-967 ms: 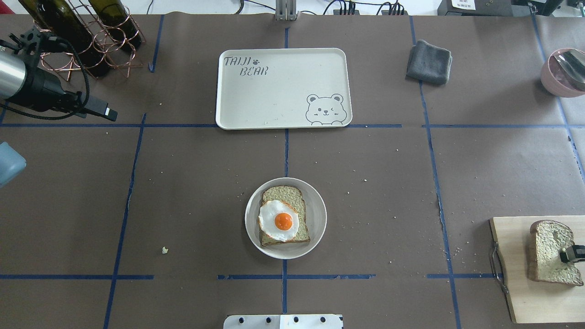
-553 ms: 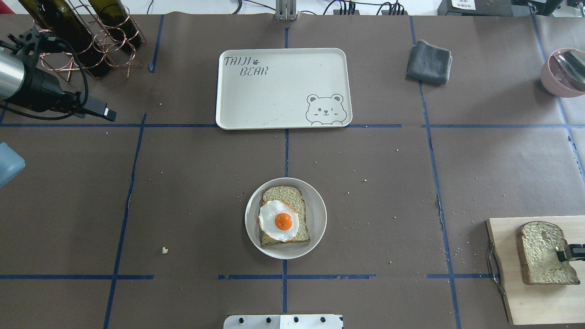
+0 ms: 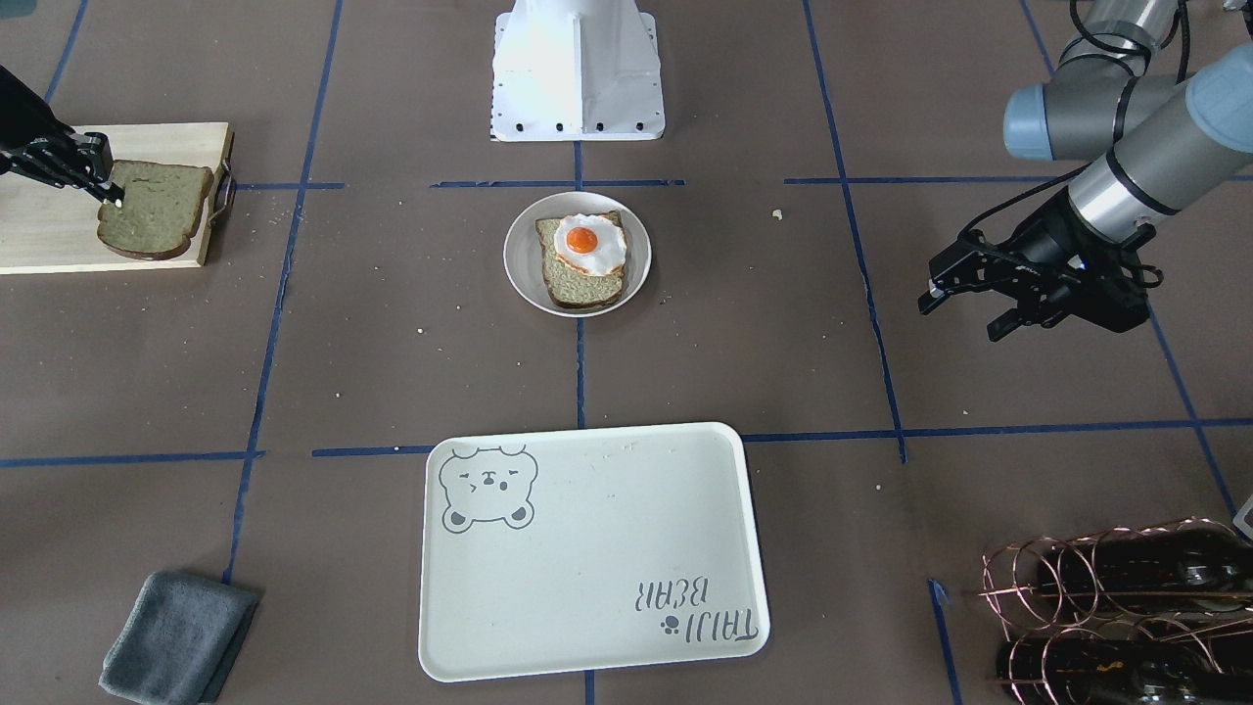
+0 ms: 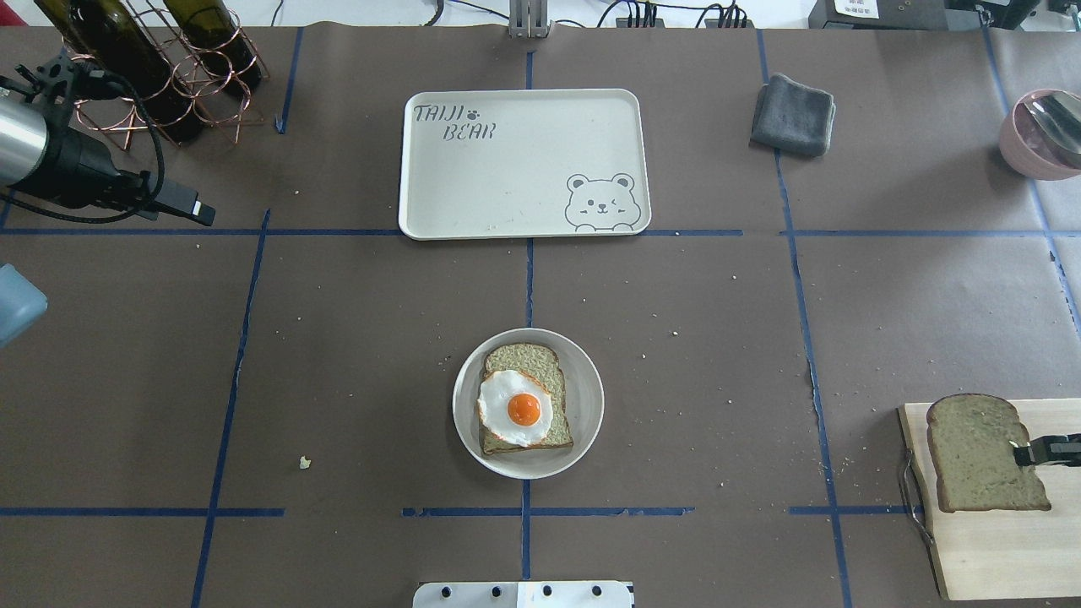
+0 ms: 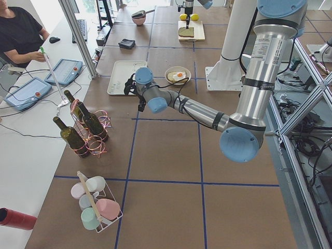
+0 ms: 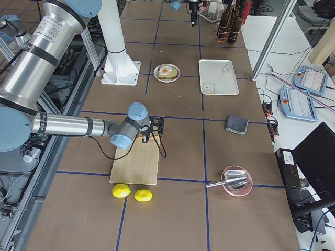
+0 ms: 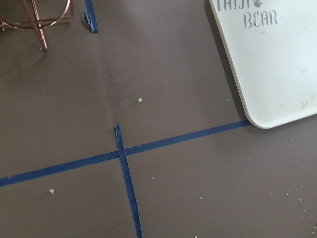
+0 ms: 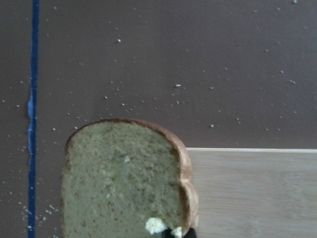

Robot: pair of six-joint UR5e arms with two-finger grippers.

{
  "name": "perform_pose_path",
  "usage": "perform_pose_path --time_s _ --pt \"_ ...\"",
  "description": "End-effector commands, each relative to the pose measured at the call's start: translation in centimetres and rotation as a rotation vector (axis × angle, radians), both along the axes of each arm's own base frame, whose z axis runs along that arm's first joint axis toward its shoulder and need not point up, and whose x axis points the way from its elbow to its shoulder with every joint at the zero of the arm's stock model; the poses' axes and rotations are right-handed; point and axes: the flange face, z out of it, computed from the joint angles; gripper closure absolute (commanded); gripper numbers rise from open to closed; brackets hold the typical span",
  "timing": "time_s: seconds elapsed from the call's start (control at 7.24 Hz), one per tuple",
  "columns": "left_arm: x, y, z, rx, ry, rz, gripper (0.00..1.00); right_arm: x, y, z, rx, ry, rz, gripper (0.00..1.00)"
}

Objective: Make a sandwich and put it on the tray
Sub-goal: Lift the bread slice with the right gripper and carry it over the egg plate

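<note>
Right now the right gripper is pinching one edge of a bread slice at the lower right of the overhead view, over the upper left corner of the cutting board; whether the slice touches the wood I cannot tell. At centre frame the other bread slice lies on a round white plate with the fried egg on top, and the cream tray sits well apart above it. The left gripper hangs at the right of the front view, fingers spread, holding nothing.
</note>
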Motion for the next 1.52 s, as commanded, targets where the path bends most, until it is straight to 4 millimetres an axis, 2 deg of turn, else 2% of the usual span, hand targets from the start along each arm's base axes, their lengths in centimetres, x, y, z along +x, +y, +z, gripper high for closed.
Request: perform_pose_path --time_s 0.0,0.14,0.28,0.41,0.55,0.83,0.97,1.11,1.24,1.38 --pt "2.4 0.2 -1.8 -0.054 0.022 -0.014 0.0 -2.6 -3.9 -5.6 0.049 -0.131 -0.009 1.0" --pt "4.8 0.3 -3.4 -0.067 0.026 -0.034 0.0 -4.8 -6.2 -8.9 0.007 -0.194 0.02 1.0" --pt "6.4 0.6 -4.3 -0.087 0.03 -0.05 0.0 -7.6 -9.2 -13.4 -0.045 -0.241 0.055 1.0" --pt "6.5 0.7 -4.5 -0.087 0.033 -0.049 0.0 -10.2 -11.9 -17.6 -0.058 -0.25 0.062 1.0" --pt "6.7 0.8 -4.6 -0.102 0.037 -0.053 0.0 -13.5 -13.6 -22.0 -0.077 -0.252 0.047 1.0" --pt "7.4 1.4 -5.4 -0.122 0.05 -0.052 0.0 -22.2 -13.1 -30.7 -0.097 -0.217 -0.01 1.0" --pt "7.5 1.3 -5.6 -0.123 0.053 -0.053 0.0 -26.9 -11.3 -33.7 -0.067 -0.194 -0.009 1.0" --pt "7.5 1.3 -5.7 -0.122 0.054 -0.053 0.0 -30.7 -9.3 -35.1 -0.06 -0.172 0.001 1.0" --pt "7.5 1.3 -5.7 -0.123 0.054 -0.054 0.0 -34.5 -8.3 -35.9 -0.053 -0.156 0.017 1.0" --pt "7.5 1.3 -5.7 -0.123 0.054 -0.054 0.0 -36.4 -7.8 -35.4 -0.054 -0.134 0.015 1.0"
